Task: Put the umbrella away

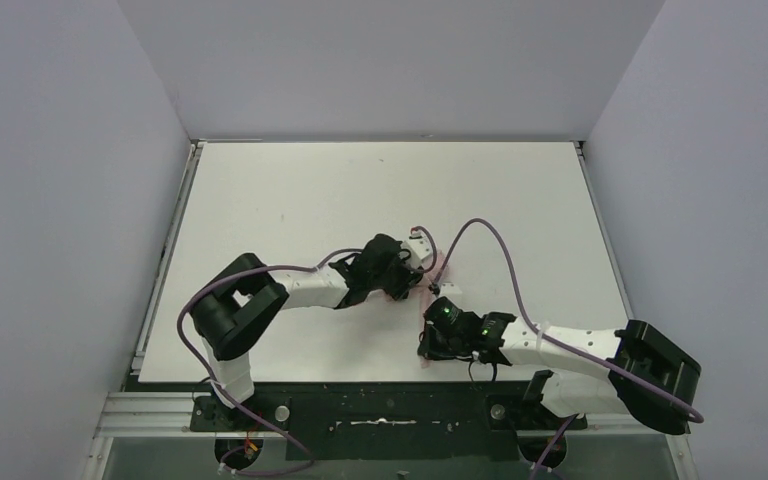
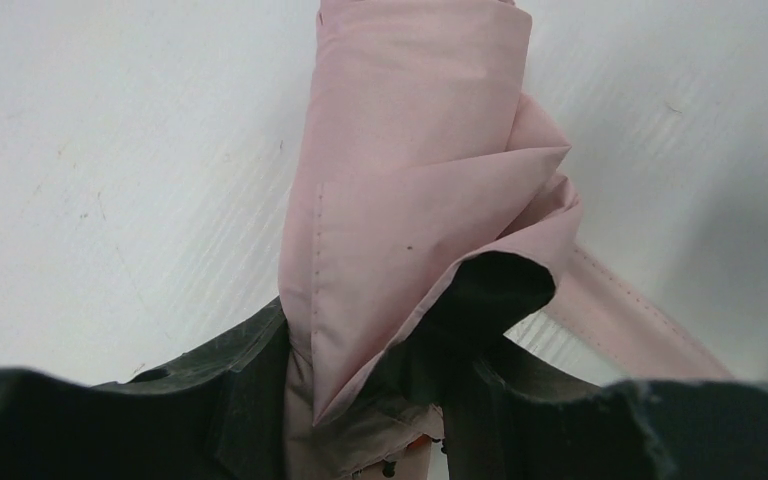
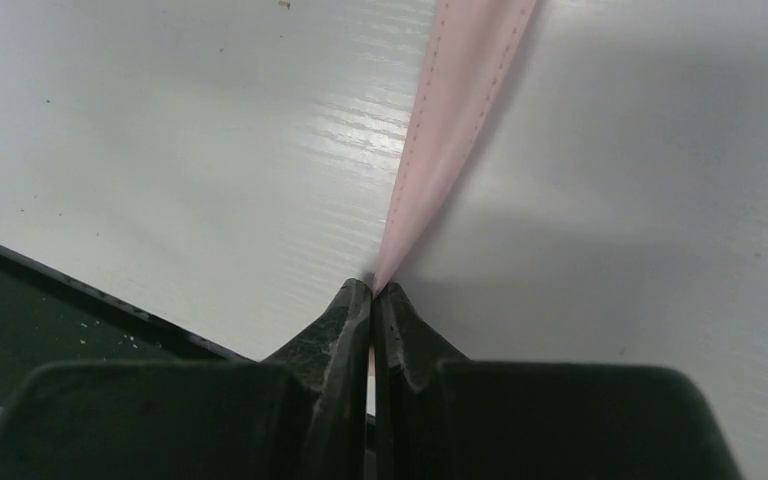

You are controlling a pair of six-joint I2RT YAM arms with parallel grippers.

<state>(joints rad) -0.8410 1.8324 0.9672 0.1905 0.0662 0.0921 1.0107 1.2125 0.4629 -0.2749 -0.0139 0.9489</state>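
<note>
The pale pink umbrella lies folded on the white table, mostly hidden under the arms in the top view, with a pink edge showing. My left gripper is shut on its bunched fabric; in the top view it sits mid-table. A pink strap runs toward the front edge. My right gripper is shut on the end of this strap, pulled taut just above the table; in the top view it is near the front edge. The shaft and ribs are hidden.
Grey walls enclose the table on the left, back and right. The black base rail runs along the near edge, and its corner shows in the right wrist view. Purple cables loop over both arms.
</note>
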